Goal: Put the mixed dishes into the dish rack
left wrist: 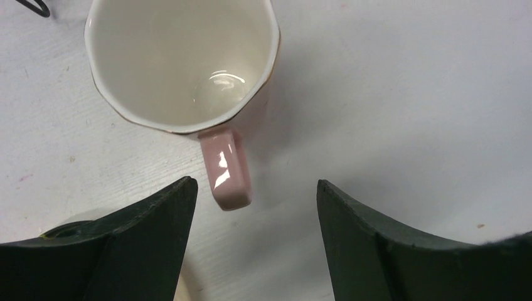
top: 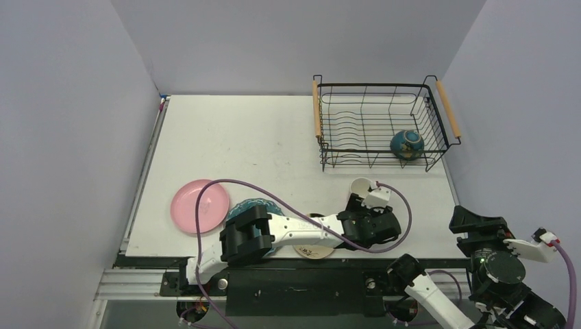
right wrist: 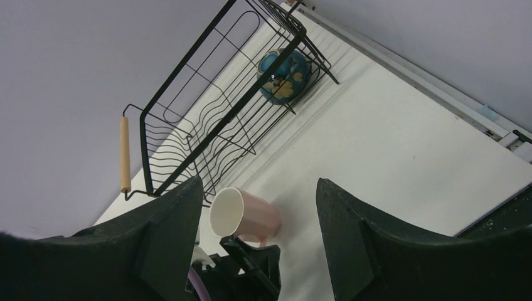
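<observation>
The pink cup (top: 361, 187) stands upright on the table just in front of the dish rack (top: 370, 85). My left gripper (top: 357, 203) is open right in front of it. In the left wrist view the cup (left wrist: 182, 63) shows its cream inside, and its pink handle (left wrist: 227, 169) points between the jaws of my left gripper (left wrist: 256, 188), nearer the left finger, untouched. The dark-teal bowl (top: 407, 144) lies inside the rack. The pink plate (top: 200, 205) lies at the near left. The teal scalloped plate (top: 255, 204) and the cream dish (top: 314, 251) are partly hidden under my left arm. My right gripper (top: 474, 221) is open and empty at the near right.
The right wrist view looks past my open right gripper (right wrist: 257, 185) at the cup (right wrist: 248, 216), the rack (right wrist: 228, 110) with its wooden handle (right wrist: 125, 153) and the bowl (right wrist: 283, 75). Grey walls close in the table on three sides. A purple cable (top: 205, 199) loops over the pink plate.
</observation>
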Controlling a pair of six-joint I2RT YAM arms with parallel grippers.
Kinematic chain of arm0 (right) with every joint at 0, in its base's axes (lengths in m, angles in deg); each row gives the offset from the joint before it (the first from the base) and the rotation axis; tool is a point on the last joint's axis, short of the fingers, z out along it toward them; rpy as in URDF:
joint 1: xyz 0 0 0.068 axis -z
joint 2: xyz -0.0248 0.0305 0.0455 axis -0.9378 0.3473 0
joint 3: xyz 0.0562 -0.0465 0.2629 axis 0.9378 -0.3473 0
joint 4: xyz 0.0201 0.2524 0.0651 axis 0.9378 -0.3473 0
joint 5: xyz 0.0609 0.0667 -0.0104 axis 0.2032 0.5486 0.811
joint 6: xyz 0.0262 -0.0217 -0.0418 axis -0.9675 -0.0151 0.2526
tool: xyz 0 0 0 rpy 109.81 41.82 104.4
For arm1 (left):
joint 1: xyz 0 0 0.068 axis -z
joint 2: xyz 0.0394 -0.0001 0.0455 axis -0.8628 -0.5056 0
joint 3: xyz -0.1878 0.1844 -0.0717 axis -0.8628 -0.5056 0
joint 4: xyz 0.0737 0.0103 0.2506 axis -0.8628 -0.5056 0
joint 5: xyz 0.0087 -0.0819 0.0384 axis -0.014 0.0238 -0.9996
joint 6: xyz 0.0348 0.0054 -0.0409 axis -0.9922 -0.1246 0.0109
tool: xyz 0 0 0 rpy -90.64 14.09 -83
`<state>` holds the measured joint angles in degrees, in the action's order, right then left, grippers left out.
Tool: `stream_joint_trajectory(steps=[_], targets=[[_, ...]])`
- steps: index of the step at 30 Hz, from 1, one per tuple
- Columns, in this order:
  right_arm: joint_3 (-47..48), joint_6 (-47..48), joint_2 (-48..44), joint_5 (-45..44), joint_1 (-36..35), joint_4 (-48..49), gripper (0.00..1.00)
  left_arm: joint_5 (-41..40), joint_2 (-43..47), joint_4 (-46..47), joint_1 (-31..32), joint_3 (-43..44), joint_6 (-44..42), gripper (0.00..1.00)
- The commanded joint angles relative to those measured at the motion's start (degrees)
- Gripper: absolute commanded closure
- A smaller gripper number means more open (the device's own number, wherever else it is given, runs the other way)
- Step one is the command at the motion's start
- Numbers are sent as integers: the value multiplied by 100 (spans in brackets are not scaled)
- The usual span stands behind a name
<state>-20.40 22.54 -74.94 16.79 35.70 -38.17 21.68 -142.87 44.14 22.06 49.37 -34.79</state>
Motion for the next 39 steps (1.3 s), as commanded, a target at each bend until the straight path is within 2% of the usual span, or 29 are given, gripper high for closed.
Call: stream_joint_trajectory(steps=[1, 6, 17, 23, 25, 27, 28, 31, 39], targets=[[198, -503, -195, -479, -443, -458, 38, -388, -226, -179, -31, 605, -58, 34], [219, -821, -453, -674, -719, -730, 39, -581, -525, -342, -89, 1020, -115, 40], [93, -777, -86, -524, -753, -707, 39, -666, -620, -316, -321, 935, -68, 48], [32, -736, 57, -412, -759, -562, 39, -543, -475, -46, -499, 595, -248, 64], [7, -745, 58, -415, -758, -540, 39, -422, -351, 204, -544, 370, -436, 74], [-30, -759, 69, -401, -757, -530, 39, -205, -170, 462, -589, 100, -659, 97], [-33, -768, 80, -398, -752, -523, 39, -48, -93, 555, -620, -13, -726, 99], [-39, -748, 152, -374, -754, -500, 39, 330, 419, 1109, -663, -683, -1129, 100], [-269, -360, 564, -128, -757, -242, 39, 2661, 2258, 2146, -799, -2245, -1807, 100]])
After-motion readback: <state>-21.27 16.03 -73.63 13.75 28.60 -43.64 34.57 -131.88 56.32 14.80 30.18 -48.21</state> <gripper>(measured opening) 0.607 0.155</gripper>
